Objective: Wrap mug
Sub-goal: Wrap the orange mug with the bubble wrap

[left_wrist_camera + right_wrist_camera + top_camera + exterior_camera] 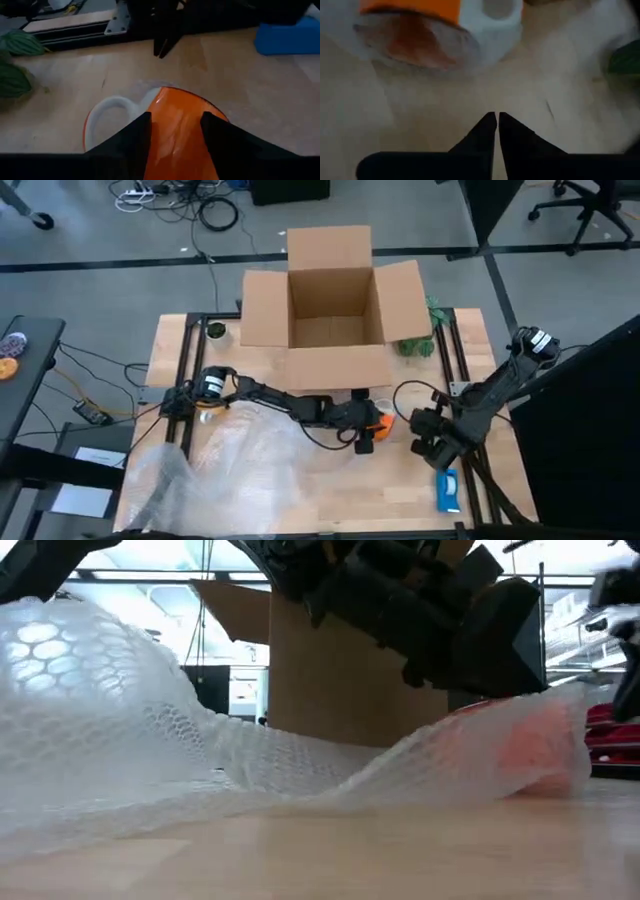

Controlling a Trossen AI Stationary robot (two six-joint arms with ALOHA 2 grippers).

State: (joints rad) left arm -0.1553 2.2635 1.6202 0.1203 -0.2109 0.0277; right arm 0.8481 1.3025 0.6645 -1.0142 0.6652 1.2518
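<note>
The small round orange mug (175, 125) with a white handle sits on the wooden worktop (330, 490) at the edge of the clear bubble wrap (230, 460), between the left claw's (175, 131) open fingers, while the right claw (497, 131) waits nearby, pinched closed on nothing.
</note>
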